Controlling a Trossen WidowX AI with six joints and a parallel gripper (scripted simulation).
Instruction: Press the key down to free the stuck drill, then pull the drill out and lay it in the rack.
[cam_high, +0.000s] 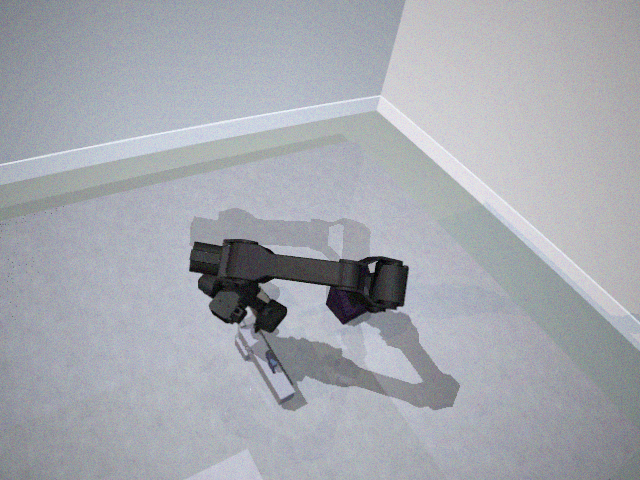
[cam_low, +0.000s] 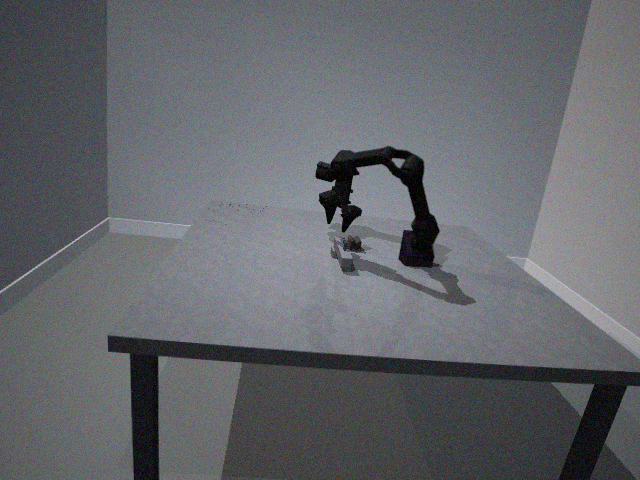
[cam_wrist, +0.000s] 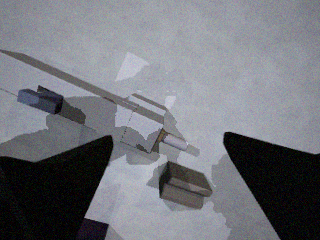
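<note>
My gripper (cam_high: 249, 321) (cam_low: 337, 227) (cam_wrist: 168, 139) is open and empty, above the table near one end of a long pale holder (cam_high: 280, 385) (cam_low: 346, 262). A blue key (cam_high: 272, 361) (cam_wrist: 40, 99) stands on the holder, left of the fingers in the wrist view. The drill shows as a short white cylinder (cam_wrist: 175, 141) with a brownish collar, sticking out of the holder's end; it lies between the open fingertips in the wrist view, below them. A brown grooved block (cam_wrist: 185, 184) (cam_low: 354, 242), apparently the rack, sits just beyond the drill's end. The rest of the drill is hidden.
The arm's dark purple base (cam_high: 345, 305) (cam_low: 408, 250) stands on the table (cam_low: 248, 310), to the right of the holder in the top and exterior views. The arm arches above the table. Strong shadows fall around the holder and block. Walls stand behind.
</note>
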